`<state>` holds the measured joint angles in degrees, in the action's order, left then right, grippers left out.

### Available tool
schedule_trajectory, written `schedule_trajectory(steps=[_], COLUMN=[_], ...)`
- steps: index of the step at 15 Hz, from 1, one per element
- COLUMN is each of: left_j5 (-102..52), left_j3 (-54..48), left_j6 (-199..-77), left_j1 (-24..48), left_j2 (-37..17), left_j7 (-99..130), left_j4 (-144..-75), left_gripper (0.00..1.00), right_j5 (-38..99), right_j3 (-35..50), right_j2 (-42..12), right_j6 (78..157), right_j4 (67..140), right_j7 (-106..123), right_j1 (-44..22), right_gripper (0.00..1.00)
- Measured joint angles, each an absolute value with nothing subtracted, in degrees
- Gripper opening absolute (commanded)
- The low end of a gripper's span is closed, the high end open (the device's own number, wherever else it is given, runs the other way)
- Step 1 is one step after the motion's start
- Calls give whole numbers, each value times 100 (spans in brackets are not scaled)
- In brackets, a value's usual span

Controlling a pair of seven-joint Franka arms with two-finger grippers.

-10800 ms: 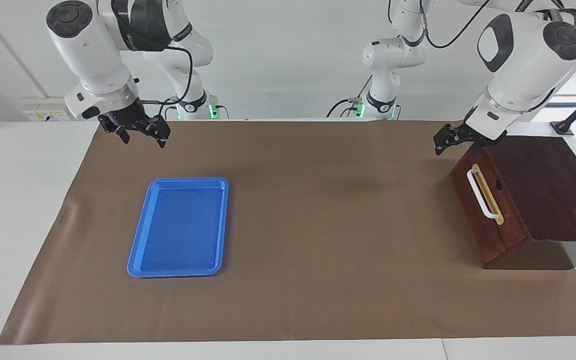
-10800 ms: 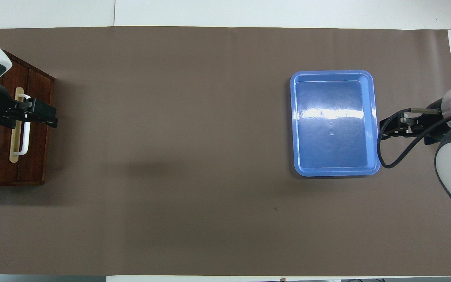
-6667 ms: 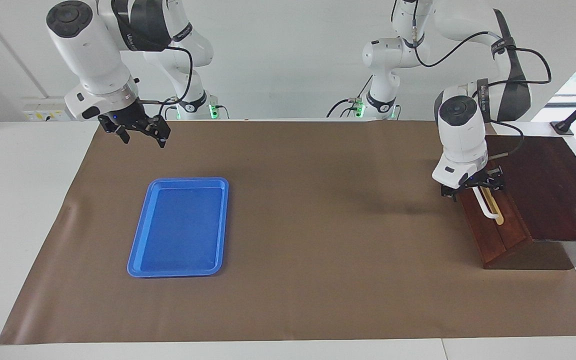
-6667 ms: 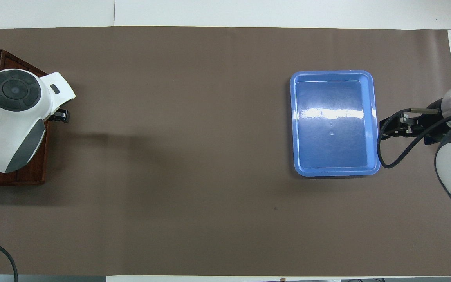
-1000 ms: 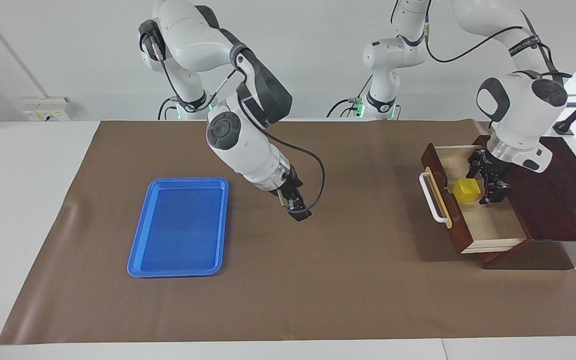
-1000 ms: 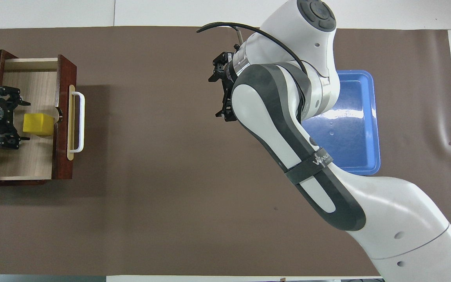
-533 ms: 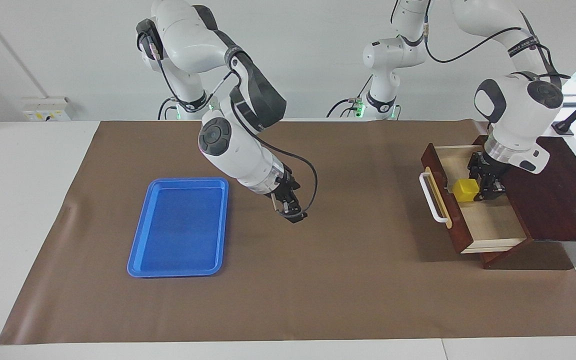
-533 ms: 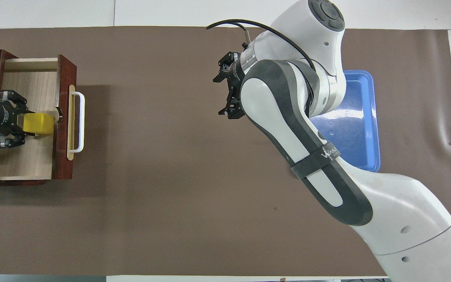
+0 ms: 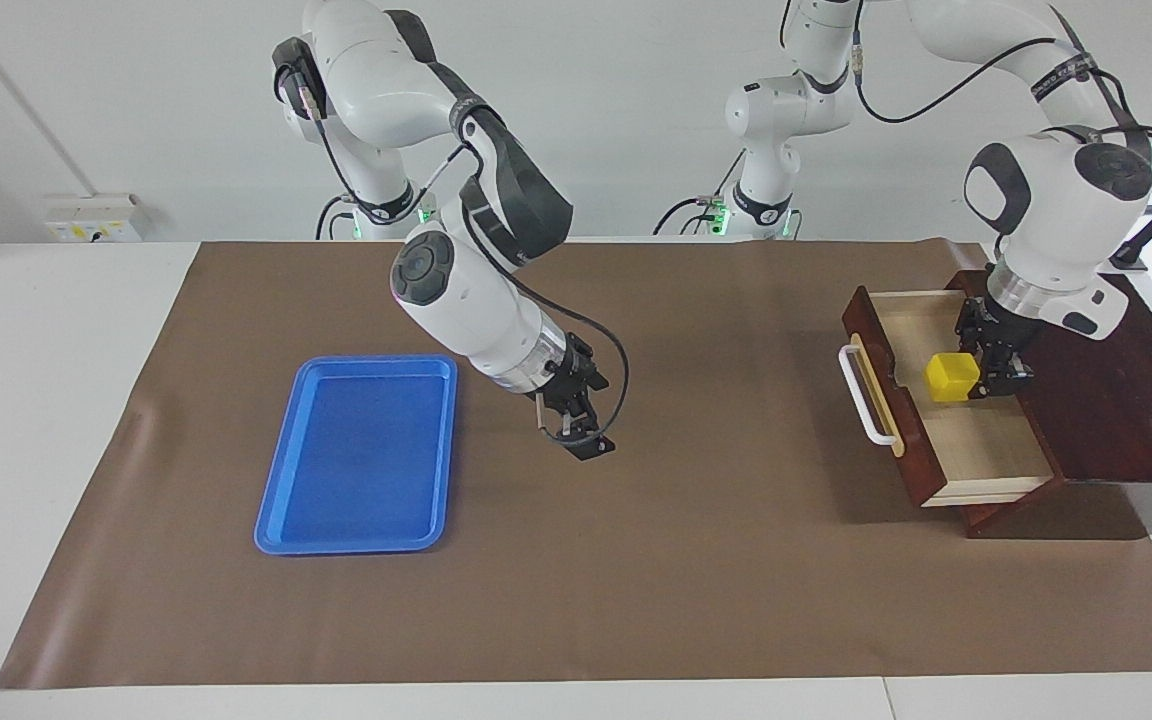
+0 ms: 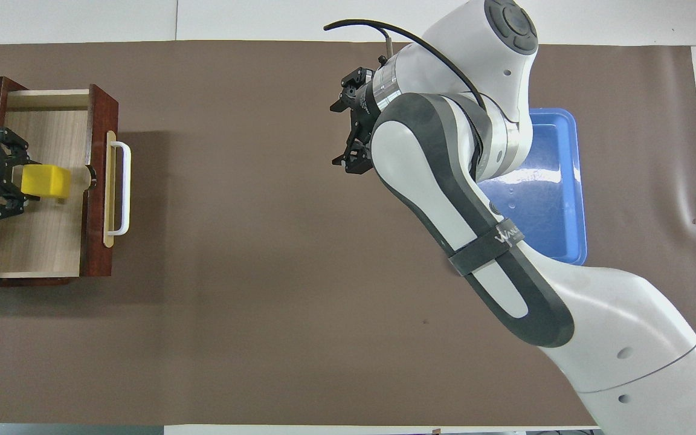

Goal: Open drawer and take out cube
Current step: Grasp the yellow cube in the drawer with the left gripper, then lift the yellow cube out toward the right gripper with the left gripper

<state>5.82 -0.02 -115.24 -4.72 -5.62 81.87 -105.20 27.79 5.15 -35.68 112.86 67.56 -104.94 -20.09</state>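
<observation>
Cube [image 9: 952, 377] gripped by left end effector [image 9: 988, 374] over open drawer [image 9: 976, 455].

Partly legible white lettering, seemingly "WANA", on right arm's black strap [image 10: 486, 244], nothing else readable

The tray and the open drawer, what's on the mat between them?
Only the right gripper, open, raised over bare brown mat between the tray and the drawer; the facing view shows it.

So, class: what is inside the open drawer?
Inside the drawer only the yellow cube shows, held in the left gripper with its jaws shut on it. The gripper covers part of the pale floor.
</observation>
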Motion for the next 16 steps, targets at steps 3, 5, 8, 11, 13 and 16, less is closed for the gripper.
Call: schedule_trajectory(steps=[3, 5, 8, 11, 13, 16], left_j5=[582, 559, 423, 406, 403, 251], left_j3=[-27, -46, -58, -75, -89, -98], left_j6=[-10879, -10340, -9902, -9866, -9860, -9844], left_j1=[-322, -149, 153, 624, 952, 1377], left_j2=[-581, -583, -583, -596, -612, -612], left_j7=[8185, 8247, 8826, 9801, 10406, 10927], left_j4=[-10039, -9693, -9339, -9324, -9339, -9362], left_gripper=[0, 0, 0, 0, 0, 0], right_j5=[2912, 3199, 3380, 3557, 3836, 4306], right_j3=[514, 512, 512, 514, 514, 509], right_j2=[-3566, -3550, -3484, -3439, -3430, -3425], right_j6=[11298, 11401, 11610, 11725, 11828, 11840], right_j4=[6778, 6843, 7015, 7123, 7158, 7192], right_j7=[-10365, -10161, -10038, -10015, -9838, -9425], right_j1=[-1982, -1929, -1870, -1870, -1859, -1790], right_gripper=[98, 98, 98, 98, 98, 98])
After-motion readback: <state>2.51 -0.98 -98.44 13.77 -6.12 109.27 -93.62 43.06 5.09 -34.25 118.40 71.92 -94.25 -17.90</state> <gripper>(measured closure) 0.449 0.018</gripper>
